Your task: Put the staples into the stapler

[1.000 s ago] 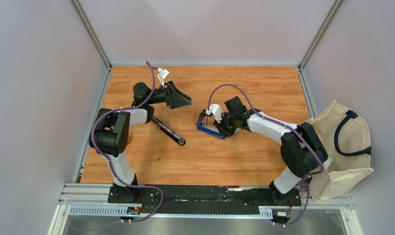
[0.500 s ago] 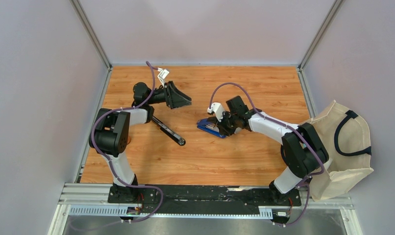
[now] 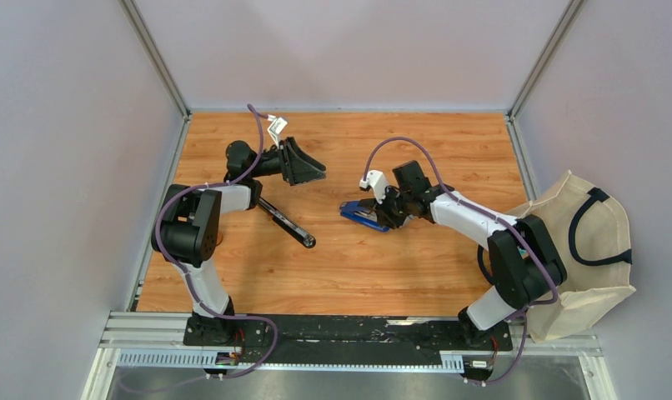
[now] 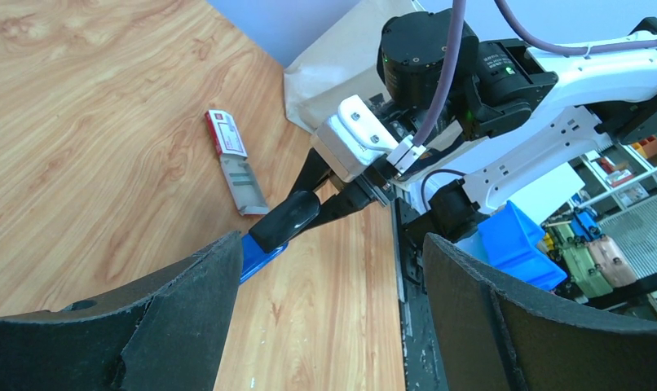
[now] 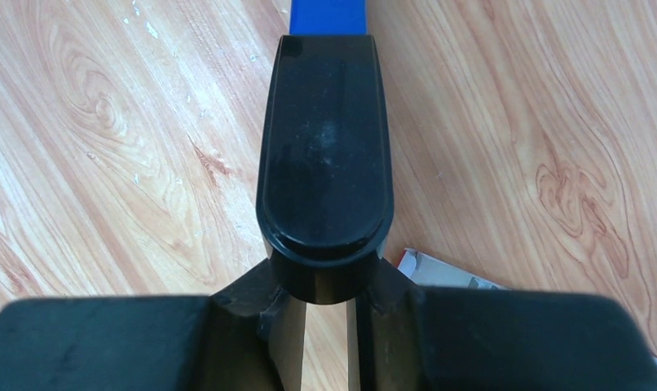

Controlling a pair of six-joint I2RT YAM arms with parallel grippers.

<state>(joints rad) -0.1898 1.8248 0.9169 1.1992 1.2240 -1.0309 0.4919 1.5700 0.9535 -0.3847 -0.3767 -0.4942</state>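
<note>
The stapler (image 3: 359, 214), with a blue base and a glossy black top, lies mid-table. My right gripper (image 3: 381, 210) is shut on its near end. In the right wrist view the stapler's black top (image 5: 325, 155) runs away from the right gripper (image 5: 325, 285), whose fingers pinch its rounded end. The left wrist view shows the stapler (image 4: 286, 220) held by the right gripper (image 4: 325, 204). The staples' small white box (image 4: 235, 163), red-labelled and slid open, lies flat beyond it; a corner of the box (image 5: 447, 273) shows beside the right fingers. My left gripper (image 3: 312, 171) hovers open and empty to the stapler's left, its opening (image 4: 333, 252) facing the stapler.
A slim black bar (image 3: 287, 223) lies on the wood beside the left arm. A beige tote bag (image 3: 587, 242) hangs off the table's right edge. Metal frame posts and grey walls close the table at the back and sides.
The right gripper has barely moved and still holds the stapler. The stapler, which stood open with one arm raised, now lies flat. The left arm has not moved.
</note>
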